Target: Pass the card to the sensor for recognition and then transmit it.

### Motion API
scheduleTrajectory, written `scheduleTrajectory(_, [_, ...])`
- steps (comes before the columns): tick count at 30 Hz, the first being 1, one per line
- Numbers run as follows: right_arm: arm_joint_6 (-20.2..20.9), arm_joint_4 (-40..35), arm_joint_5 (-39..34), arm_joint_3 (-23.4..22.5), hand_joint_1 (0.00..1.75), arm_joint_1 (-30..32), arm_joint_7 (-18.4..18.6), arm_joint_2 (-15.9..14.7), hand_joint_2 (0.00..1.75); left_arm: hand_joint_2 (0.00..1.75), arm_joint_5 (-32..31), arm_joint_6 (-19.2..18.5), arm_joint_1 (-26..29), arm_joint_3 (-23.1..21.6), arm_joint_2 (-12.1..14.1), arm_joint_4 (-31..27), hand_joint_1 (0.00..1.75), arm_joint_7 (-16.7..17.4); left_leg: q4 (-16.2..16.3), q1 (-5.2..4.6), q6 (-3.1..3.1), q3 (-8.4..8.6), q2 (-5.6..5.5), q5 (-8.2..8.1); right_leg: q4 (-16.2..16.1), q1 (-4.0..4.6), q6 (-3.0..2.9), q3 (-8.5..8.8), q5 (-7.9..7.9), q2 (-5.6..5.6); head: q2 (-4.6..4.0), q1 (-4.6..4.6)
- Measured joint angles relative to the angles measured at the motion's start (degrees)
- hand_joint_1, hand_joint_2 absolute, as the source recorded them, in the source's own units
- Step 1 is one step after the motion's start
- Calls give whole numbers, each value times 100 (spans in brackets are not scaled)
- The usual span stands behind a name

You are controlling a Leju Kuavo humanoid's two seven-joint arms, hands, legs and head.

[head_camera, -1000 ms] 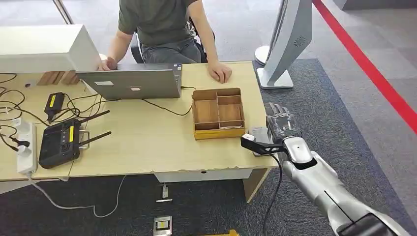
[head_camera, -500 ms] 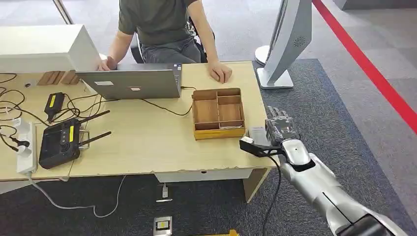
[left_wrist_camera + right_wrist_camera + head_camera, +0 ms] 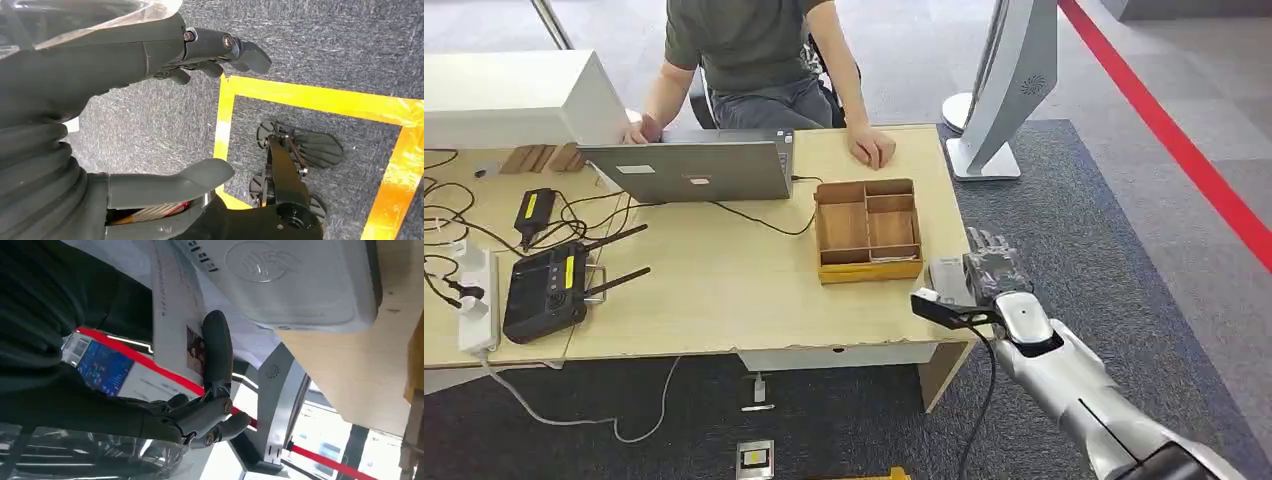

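Fingers point(image 3: 216, 347) apparently hold card point(image 3: 172, 315).

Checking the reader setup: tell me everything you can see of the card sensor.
The card sensor is a flat, light grey, plastic-looking box with rounded corners and a contactless wave symbol moulded into its face. It lies flat near the right front corner of the wooden table, just right of the wooden tray. The right hand holds a white printed card close beside it; whether card and sensor touch cannot be told.
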Motion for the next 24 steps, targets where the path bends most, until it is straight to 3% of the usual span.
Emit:
scheduleTrajectory(7, [344, -427, 289, -61, 175, -46, 131, -88, 175, 175, 0, -2, 2, 0, 4, 2, 0, 11, 0, 0, 0, -1, 0, 0, 0, -2, 1, 0, 2, 1, 0, 0])
scheduleTrajectory(19, [2003, -2156, 968, -420, 175, -812, 302, -566, 175, 175, -59, -22, 14, 0, 24, 11, 0, 79, 5, -3, 3, 0, 1, 3, 1, -7, 1, -2, 5, 0, 0, 0])
scheduleTrajectory(24, [2330, -2840, 999, -623, 175, -875, 315, -748, 175, 175, -155, -37, 16, 0, 26, 15, 0, 109, 5, -4, 3, -2, 1, 2, 0, -7, 1, -2, 5, 1, 0, 0])
